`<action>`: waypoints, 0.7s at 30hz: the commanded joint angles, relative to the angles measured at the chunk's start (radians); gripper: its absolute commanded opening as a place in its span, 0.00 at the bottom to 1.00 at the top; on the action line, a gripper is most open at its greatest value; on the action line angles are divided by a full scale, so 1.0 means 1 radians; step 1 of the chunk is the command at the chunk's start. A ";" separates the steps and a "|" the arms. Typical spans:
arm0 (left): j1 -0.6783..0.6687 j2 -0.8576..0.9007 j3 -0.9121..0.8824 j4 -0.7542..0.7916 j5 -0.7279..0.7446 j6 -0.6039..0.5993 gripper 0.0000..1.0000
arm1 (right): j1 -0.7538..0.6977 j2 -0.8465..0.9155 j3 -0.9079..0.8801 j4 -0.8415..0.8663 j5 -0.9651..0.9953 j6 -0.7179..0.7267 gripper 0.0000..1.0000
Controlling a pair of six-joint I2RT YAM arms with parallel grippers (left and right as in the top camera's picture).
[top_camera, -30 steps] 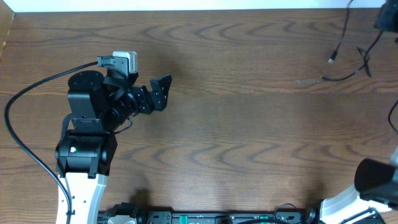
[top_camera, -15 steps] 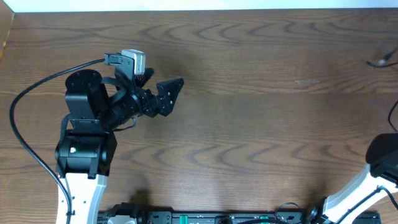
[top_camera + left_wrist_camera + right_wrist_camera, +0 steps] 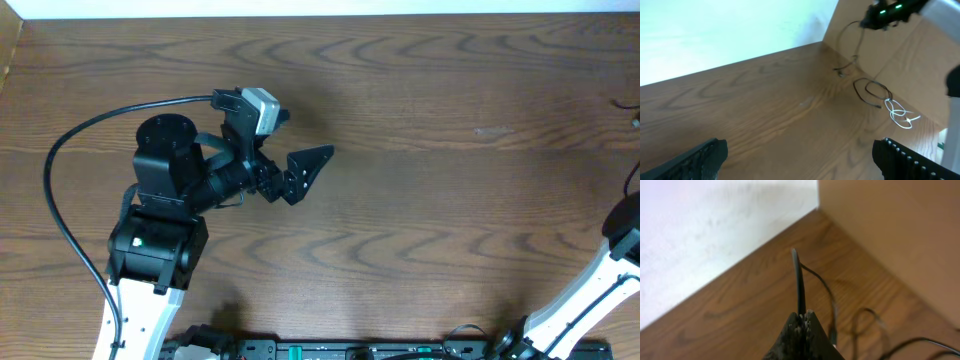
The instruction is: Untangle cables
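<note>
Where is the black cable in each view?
Overhead: not clearly in it; only a dark speck at the right edge.
Left wrist: black cable upper right, looped on the table beside the white cable.
Right wrist: centre, rising from the shut right gripper.
Shared landmark: the table's far corner under the white wall, in both wrist views.

The surface [image 3: 420,200] is brown wood with bold grain, smooth and faintly satiny (a pale sheen toward its far edge). The left end effector [image 3: 300,178] is matt black plastic, ribbed along its inner faces. The black cord [image 3: 799,280] and white cord [image 3: 897,112] look smooth and rubbery. The wall [image 3: 715,35] is matt white.
</note>
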 commanded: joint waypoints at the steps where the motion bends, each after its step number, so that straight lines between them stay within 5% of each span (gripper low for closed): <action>1: -0.027 -0.009 -0.001 0.009 0.013 0.016 0.98 | 0.005 0.061 0.014 0.018 -0.094 -0.019 0.01; 10: -0.035 -0.009 -0.001 0.053 0.009 -0.022 0.98 | -0.051 0.156 0.014 -0.039 0.139 0.024 0.01; 21: -0.035 -0.009 -0.001 0.054 0.009 -0.029 0.98 | -0.135 0.156 0.014 -0.066 0.089 0.023 0.01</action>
